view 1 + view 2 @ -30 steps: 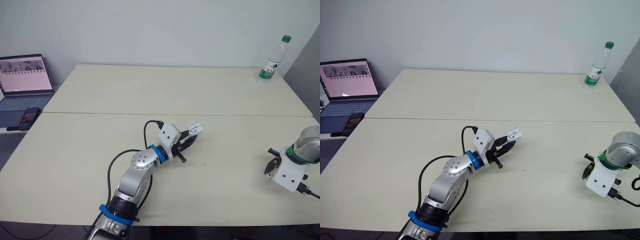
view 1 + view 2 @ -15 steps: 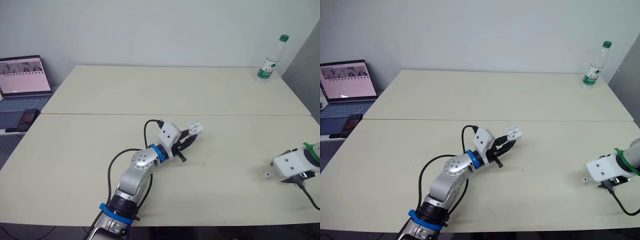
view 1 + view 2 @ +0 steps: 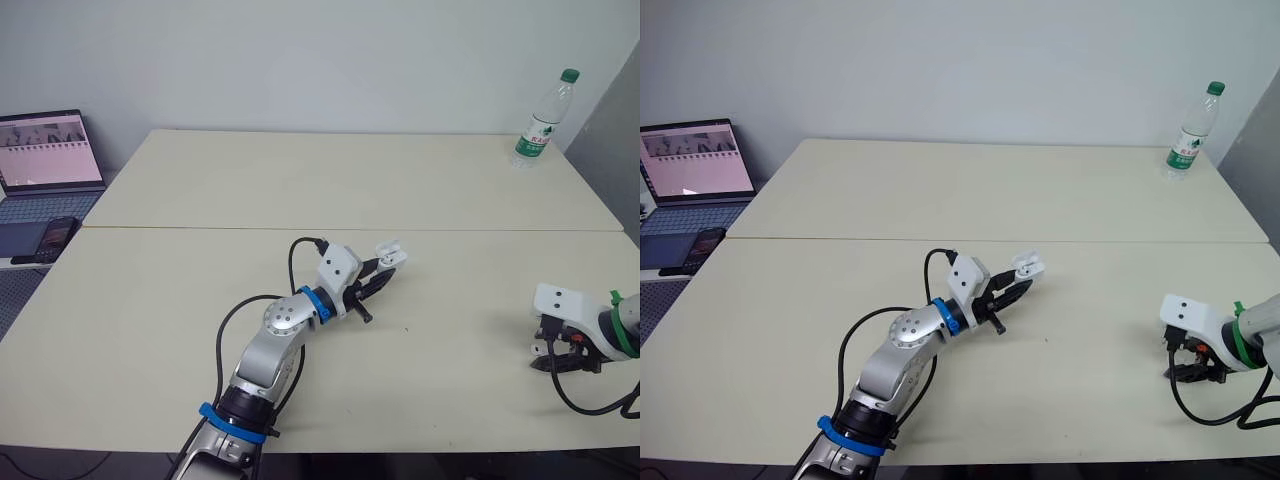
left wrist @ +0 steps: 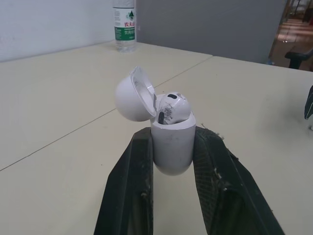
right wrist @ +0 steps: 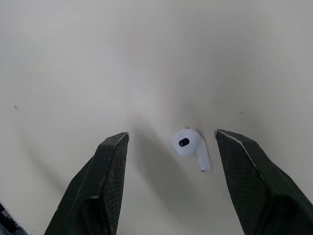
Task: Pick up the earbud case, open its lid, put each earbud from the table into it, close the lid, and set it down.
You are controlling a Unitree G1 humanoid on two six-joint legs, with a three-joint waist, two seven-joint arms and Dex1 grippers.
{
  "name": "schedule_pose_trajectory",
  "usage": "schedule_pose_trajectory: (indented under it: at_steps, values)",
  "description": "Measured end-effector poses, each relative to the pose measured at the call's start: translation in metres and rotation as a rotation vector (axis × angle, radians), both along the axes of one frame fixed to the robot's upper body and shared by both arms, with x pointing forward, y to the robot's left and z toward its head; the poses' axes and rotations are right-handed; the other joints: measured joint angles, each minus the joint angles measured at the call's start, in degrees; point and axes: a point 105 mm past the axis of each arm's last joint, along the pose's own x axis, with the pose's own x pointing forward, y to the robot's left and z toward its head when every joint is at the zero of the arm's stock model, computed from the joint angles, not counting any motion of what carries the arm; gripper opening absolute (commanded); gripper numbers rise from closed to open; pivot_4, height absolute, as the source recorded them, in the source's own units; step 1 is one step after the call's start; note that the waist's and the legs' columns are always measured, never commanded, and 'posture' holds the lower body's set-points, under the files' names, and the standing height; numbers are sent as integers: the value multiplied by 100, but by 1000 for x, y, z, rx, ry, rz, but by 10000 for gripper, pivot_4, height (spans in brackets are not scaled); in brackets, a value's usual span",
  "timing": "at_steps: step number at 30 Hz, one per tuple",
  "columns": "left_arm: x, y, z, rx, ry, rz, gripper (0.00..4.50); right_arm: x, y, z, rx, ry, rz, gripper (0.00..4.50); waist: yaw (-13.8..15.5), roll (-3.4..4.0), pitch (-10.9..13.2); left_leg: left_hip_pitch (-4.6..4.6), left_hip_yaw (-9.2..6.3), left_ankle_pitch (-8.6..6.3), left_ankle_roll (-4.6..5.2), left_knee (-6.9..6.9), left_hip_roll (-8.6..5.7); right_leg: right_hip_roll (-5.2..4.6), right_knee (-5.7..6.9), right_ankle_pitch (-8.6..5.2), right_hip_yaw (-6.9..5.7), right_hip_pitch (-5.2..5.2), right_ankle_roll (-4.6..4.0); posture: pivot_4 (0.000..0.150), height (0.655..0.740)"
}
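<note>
Half loaded: one earbud remains.
Left gripper point(image 4: 172, 135) clamps lid-open white plastic earbud case point(image 4: 171, 147); right gripper point(image 5: 172, 137) gapes over small white earbud point(image 5: 188, 143) near cream table point(image 3: 300, 180)'s right edge.

Setting I log: office or meeting room. Two pale tables point(image 3: 330, 180) butted together, open laptop point(image 3: 40, 165), phone point(image 3: 57, 233) beside it, water bottle point(image 3: 540, 120), bare white wall point(image 3: 300, 60).

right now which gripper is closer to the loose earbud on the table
Right. The right gripper hangs open just over the earbud; the left gripper is well off to the earbud's left, holding the open earbud case.
</note>
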Motion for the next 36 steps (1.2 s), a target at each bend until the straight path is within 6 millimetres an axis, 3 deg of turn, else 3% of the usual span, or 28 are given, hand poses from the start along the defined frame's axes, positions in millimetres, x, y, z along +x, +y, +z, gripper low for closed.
schedule_pose_trajectory:
  at_steps: [14,17,22,36]
  values:
    - [0,1,-2,-1,7,11,7656,7,-2,-7,-38,33,75,29174,-3,-1,1,0,0,0,0,0,2,2,0,-1,0,-2,1,1500,7362]
    - [0,3,-4,-1,12,25,7656,9,-5,-8,-45,34,66,22738,-2,-1,1,-1,0,0,0,0,2,1,0,-1,0,-2,1,1500,7362]
    - [0,4,-3,0,10,27,7656,7,-4,-10,-48,59,90,4884,-2,0,0,0,0,0,0,0,2,1,0,-1,0,-2,1,1500,7362]
    - [-2,4,-1,-4,0,26,7656,5,-6,-8,-56,75,96,4884,-2,-1,0,0,0,0,0,0,2,1,0,-1,0,-2,1,1500,7362]
